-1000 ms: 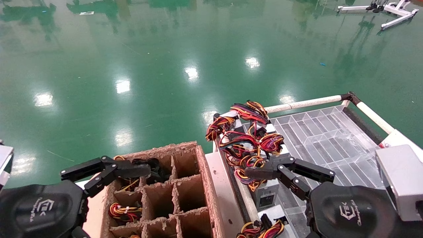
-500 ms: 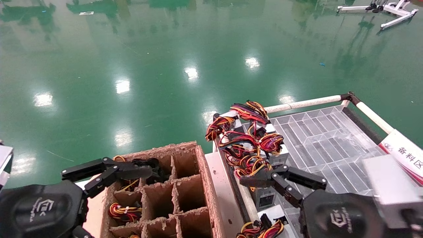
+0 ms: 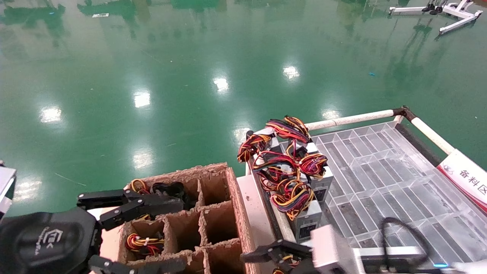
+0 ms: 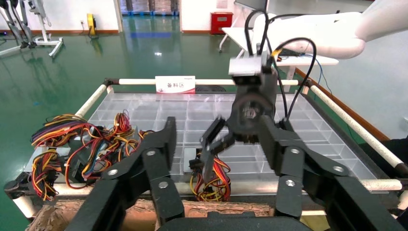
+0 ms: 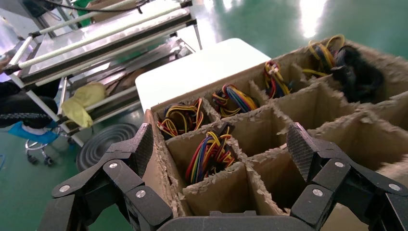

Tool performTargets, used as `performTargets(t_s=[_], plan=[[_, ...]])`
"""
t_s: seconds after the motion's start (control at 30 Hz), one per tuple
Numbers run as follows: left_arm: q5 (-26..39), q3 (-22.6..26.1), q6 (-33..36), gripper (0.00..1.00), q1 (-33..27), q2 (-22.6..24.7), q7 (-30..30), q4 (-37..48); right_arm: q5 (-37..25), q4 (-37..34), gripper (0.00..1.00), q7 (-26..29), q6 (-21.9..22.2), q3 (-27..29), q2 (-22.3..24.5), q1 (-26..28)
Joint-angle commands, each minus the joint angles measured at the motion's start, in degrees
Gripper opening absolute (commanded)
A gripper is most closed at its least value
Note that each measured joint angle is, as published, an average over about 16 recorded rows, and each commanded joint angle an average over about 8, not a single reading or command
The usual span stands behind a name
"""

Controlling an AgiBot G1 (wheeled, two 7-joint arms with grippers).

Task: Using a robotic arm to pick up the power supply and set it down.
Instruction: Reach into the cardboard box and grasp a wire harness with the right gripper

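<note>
**Metal casing, floppy wires: take the box, not the bundle**

Clear plastic, split into many compartments, makes up the tray (image 3: 380, 167) on the robot's right. Just beside it on the left stands a cardboard box (image 3: 232, 198) with dividers, several cells holding wire bundles. A cluster of other supplies (image 3: 289, 167) stands along the tray's left edge, their looped cables tangled on top.

The left gripper (image 3: 179, 234) hangs parked over the cardboard box, fingers spread wide. The right gripper (image 5: 221, 139) is low at the tray's near left corner. Its fingers are also spread wide and pinch nothing, and they point across toward the cardboard box.

The power supply (image 4: 208, 177) sits in that same corner of the tray, against the rail next to the cardboard box, right below the right gripper's fingertips.

It is probably fairly heavy for its size, with a stiff casing and smooth sides that could slip under a light pinch. The best hold looks to be across two opposite flat faces of the casing, fingers well down. The red, yellow and black wires are soft and springy. Gripped alone they would let the box swing, and they may snag on the rail or a neighbour.

From the left wrist view, the wire end faces the cardboard box and the casing lies behind it, toward the tray's middle. Most of the casing is hidden, so I cannot tell its long axis for certain.
</note>
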Motion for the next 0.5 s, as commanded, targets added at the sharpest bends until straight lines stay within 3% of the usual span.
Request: performTargets(t_s=[0.03,0.2,0.27,0.33,0.5], plan=[[0.00,0.00,0.00,0.00,0.00,0.00,0.00,0.00,-1.27,-0.88,1.00,0.07,0.10,-1.10,-1.64,0.43],[0.00,0.00,0.00,0.00,0.00,0.00,0.00,0.00,-4.96,-4.91,1.00,-0.38,-0.56,-3.98,-5.81,2.69],[0.00,0.00,0.00,0.00,0.00,0.00,0.00,0.00,-6.19,-6.81,0.94,-0.89,-1.03,-5.02,-7.57,3.64],[0.00,0.01,0.00,0.00,0.00,0.00,0.00,0.00,-7.23,-8.84,0.76,-1.59,-1.63,-5.98,-9.36,4.64],[-0.01,0.01,0.00,0.00,0.00,0.00,0.00,0.00,-9.00,-14.50,0.16,-4.01,-3.42,-7.84,-13.66,7.21]])
